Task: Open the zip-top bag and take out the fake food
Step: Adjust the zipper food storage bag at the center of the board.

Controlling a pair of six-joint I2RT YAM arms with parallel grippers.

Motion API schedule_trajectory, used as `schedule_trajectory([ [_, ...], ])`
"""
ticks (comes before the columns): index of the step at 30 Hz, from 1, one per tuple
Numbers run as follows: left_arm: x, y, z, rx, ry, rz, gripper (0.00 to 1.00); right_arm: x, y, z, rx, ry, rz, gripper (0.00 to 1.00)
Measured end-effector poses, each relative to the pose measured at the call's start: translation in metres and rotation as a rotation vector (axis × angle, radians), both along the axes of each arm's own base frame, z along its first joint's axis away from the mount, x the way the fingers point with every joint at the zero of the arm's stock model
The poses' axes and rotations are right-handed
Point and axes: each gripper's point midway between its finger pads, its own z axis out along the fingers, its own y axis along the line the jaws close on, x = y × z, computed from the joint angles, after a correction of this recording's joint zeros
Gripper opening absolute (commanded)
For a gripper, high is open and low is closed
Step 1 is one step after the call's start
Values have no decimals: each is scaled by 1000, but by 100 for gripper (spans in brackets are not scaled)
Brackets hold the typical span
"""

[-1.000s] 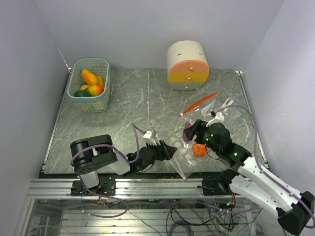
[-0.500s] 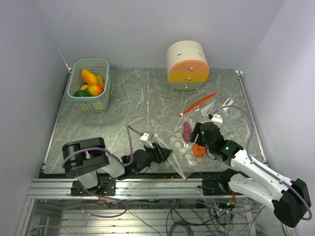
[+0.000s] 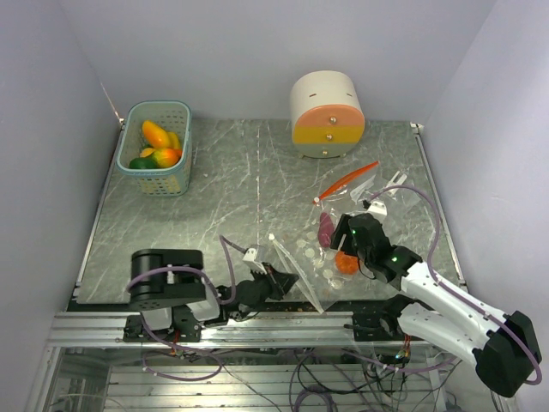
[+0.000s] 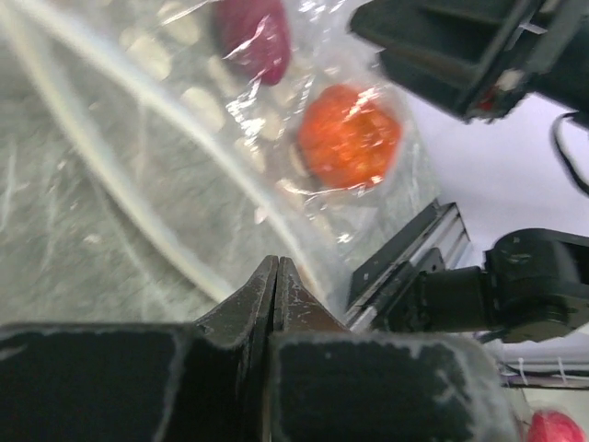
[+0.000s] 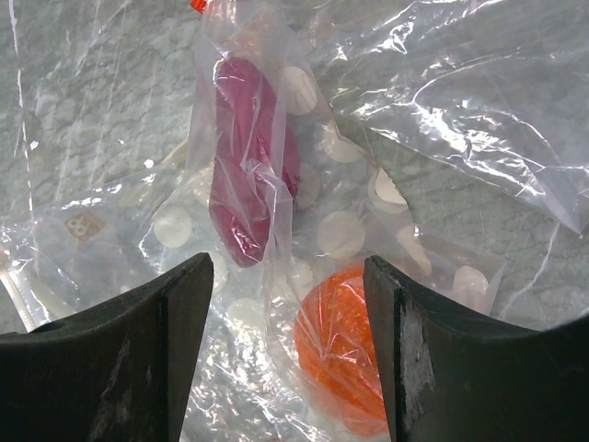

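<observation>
The left arm (image 3: 163, 279) is mostly black, the right arm (image 3: 446, 302) white-shelled, both trailing seemingly purplish cables (image 3: 437, 227).

Grey marble-veined tabletop (image 3: 249, 180) spread before me, pale lilac walls (image 3: 257, 43) closing me in on three sides, aluminium rail frame (image 3: 274, 326) along my near edge, soft even light, faint shadows on the stone.

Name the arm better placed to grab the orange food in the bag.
Right: the right gripper hangs open directly over the orange food; the left gripper is shut by the bag.
</observation>
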Motion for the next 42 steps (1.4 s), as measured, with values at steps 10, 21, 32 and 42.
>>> schedule_trajectory([
  [10,-4,11,-60,19,102,99,8,1,0,4,22,-17,3,66],
  [21,0,6,-51,-20,104,127,7,-3,-1,-6,22,-3,9,66],
  [32,-10,-23,25,-188,105,96,7,0,0,-3,34,-16,10,66],
  [42,-9,-21,-10,-81,90,104,7,3,2,-2,33,-22,24,66],
])
